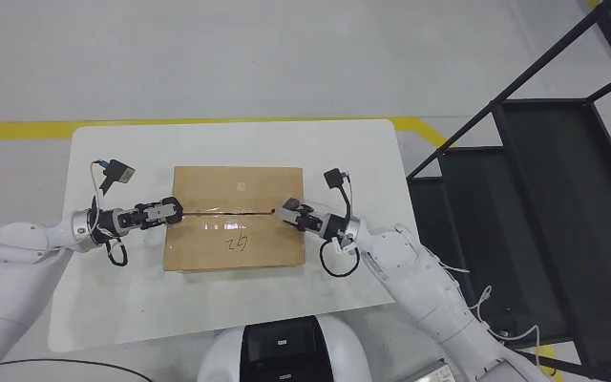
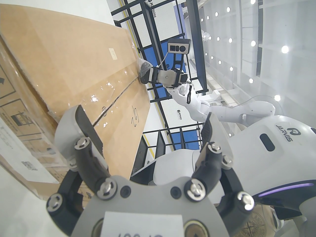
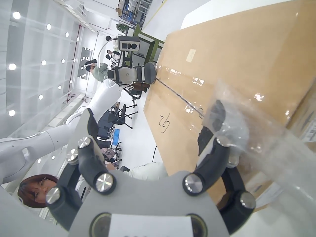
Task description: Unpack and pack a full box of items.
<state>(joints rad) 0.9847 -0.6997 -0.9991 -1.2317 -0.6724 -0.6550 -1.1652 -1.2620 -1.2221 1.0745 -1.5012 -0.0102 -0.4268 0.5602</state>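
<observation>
A closed cardboard box (image 1: 239,186) lies in the middle of the white table (image 1: 229,143), its two top flaps meeting in a seam under clear tape (image 1: 229,212). My left gripper (image 1: 170,209) is open at the seam's left end; in its wrist view its own gripper (image 2: 145,127) has one finger (image 2: 84,127) over the box (image 2: 74,57) edge. My right gripper (image 1: 289,212) is open at the seam's right end. In the right wrist view, loose crumpled tape (image 3: 237,114) hangs over one finger (image 3: 214,117) of the right gripper (image 3: 153,124).
A black metal stair frame (image 1: 516,191) stands beyond the table's right edge. A handwritten mark (image 1: 238,244) is on the box's near flap. Bare table runs around all sides of the box, widest to the left and right.
</observation>
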